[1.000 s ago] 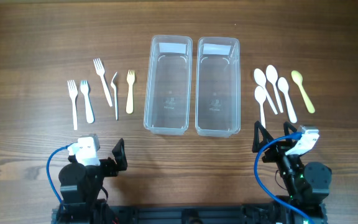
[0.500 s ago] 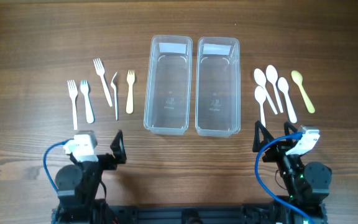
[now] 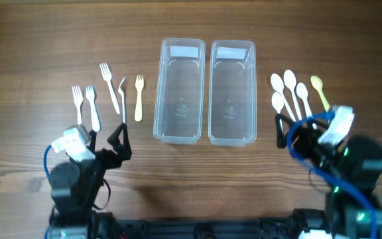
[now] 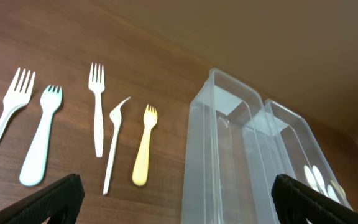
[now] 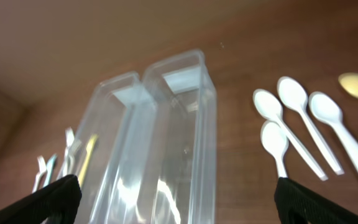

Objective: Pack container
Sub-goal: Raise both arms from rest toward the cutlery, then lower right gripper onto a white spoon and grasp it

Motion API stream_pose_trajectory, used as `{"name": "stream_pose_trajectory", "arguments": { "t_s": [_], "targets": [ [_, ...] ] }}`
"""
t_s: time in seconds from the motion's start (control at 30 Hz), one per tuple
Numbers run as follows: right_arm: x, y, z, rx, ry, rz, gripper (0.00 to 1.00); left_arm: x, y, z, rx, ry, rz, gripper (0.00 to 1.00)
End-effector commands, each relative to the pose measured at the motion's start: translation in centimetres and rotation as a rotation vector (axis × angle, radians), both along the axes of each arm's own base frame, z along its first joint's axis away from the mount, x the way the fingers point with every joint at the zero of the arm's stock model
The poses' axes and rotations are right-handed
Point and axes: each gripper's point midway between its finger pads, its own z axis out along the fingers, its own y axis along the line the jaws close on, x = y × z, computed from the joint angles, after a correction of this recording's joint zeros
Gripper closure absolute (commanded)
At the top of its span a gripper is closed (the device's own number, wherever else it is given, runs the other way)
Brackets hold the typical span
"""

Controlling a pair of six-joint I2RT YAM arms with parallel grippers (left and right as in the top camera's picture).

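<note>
Left container (image 3: 180, 91): clear rectangular tub, upright, centre of the overhead frame, long axis running top to bottom; its moulded bottom shows plainly through the plastic.
Right container (image 3: 231, 93): same kind, just beside the first; the long rims run parallel and look to be touching or nearly so, cannot tell which.
Forks (image 3: 109, 86): five in a loose row left of centre, handles toward the bottom of the frame; the yellow fork (image 3: 138, 98) lies nearest the left container, a strip of bare wood between them.
Spoons (image 3: 289, 78): four white plus a yellow spoon (image 3: 320, 89), right of centre, apart from the right container's wall.
Left gripper (image 3: 109, 141): lower left, fingers spread wide, nothing between them; tips sit just below the fork handles, not touching.
Right gripper (image 3: 292, 127): lower right, fingers likewise spread and holding nothing; in the overhead view it overlaps the lower ends of the spoon handles.
Table (image 3: 45, 40): dark wood; broad bare band along the top edge, and bare wood below the containers between the two arms.
</note>
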Motion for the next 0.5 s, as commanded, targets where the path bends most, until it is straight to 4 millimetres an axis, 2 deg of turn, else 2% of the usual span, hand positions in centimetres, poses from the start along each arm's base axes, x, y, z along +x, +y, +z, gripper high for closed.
{"name": "stream_pose_trajectory", "arguments": {
  "t_s": [0.0,0.1,0.23,0.3,0.4,0.47],
  "targets": [
    [2.7,-1.2,2.1,-0.070,0.147,-0.027,0.01,1.6,-0.2,1.2,-0.008,0.119,-0.016,0.00],
    [4.4,-1.4,2.7,-0.107,0.306,0.002,0.00,3.5,0.3,1.2,0.040,0.245,-0.029,0.00],
    [6.4,-0.9,2.3,-0.122,0.487,0.094,0.00,6.6,1.6,1.5,0.041,0.382,-0.010,0.00],
    [7.8,-1.0,1.9,-0.138,0.512,0.115,0.00,8.2,2.2,1.6,0.083,0.429,-0.028,0.00],
    [9.4,-1.9,0.4,-0.162,0.571,0.087,0.01,9.8,3.0,1.4,0.130,0.478,-0.054,0.00],
    [10.0,-2.9,-1.7,-0.190,0.641,0.058,0.07,10.5,3.5,1.3,0.139,0.494,-0.054,0.00]
  ]
}}
